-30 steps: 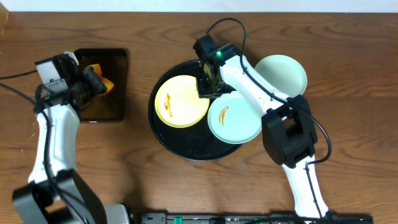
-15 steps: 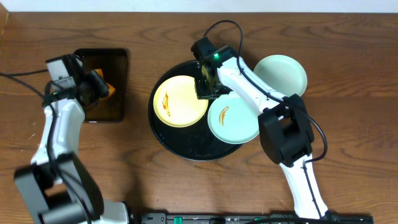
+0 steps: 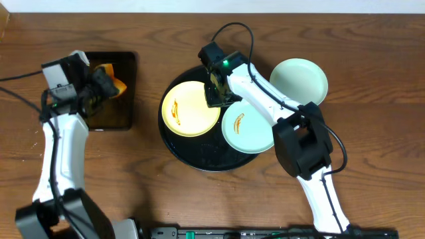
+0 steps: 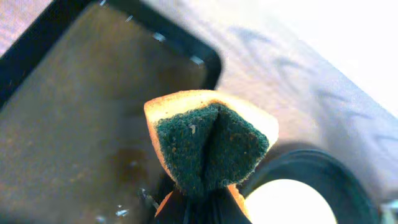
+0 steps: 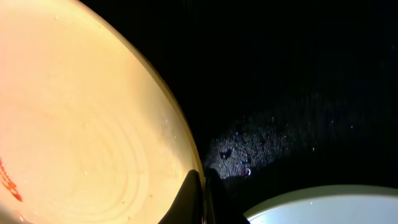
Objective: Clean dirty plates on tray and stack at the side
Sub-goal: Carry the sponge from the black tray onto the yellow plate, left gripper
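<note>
On the round black tray [image 3: 206,157] lie a pale yellow plate [image 3: 191,108] and a mint green plate [image 3: 247,127], each with an orange-brown smear. My right gripper [image 3: 216,97] is shut on the yellow plate's right rim; the right wrist view shows the gripper [image 5: 202,183] pinching that plate [image 5: 81,124] at its edge, with the mint plate [image 5: 323,208] just beside it. My left gripper [image 3: 99,87] is shut on a folded orange and green sponge [image 3: 114,85] held above the rectangular tray. In the left wrist view the sponge [image 4: 208,146] fills the middle.
A second mint green plate [image 3: 300,79], with no smear, sits on the wooden table right of the round tray. A smaller rectangular black tray [image 3: 113,109] lies at the left under the sponge. The right arm reaches across the round tray's right half.
The right gripper has nudged the yellow plate a little to the left on the tray. The left gripper with the sponge has shifted slightly up over the rectangular tray.
</note>
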Available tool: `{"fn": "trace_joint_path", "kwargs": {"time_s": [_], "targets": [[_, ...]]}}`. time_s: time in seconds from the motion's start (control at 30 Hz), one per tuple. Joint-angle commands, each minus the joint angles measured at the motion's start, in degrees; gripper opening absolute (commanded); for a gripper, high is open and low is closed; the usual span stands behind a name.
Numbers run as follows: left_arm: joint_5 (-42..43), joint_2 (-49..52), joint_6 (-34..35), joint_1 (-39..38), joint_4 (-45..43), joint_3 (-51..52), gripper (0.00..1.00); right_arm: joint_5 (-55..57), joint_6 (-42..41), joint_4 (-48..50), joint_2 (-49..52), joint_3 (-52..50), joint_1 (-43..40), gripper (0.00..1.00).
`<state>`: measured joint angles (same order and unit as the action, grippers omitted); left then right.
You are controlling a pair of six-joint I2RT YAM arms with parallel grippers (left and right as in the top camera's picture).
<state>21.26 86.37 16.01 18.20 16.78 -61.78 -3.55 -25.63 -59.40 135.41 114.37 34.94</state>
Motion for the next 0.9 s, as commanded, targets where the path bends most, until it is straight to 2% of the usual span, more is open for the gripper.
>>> {"fn": "trace_joint_path", "kwargs": {"time_s": [0.0,0.27,0.63,0.87], "targets": [[2.45,1.16,-1.01,-1.44,0.92,-0.44,0.08,2.08,0.0,0.72,0.68,-0.87,0.68,0.01],[-0.9,6.82,-1.14,-2.75,1.2,0.15,0.07,1.57,1.53,3.74,0.68,-4.9,0.55,0.01],[6.64,-0.42,-0.76,-2.82,1.16,0.15,0.07,1.6,2.19,5.51,0.68,-5.38,0.37,0.01],[6.58,-3.26,-0.81,-4.68,1.38,0.15,0.07,1.6,2.6,6.1,0.68,-5.42,-0.24,0.01]]}}
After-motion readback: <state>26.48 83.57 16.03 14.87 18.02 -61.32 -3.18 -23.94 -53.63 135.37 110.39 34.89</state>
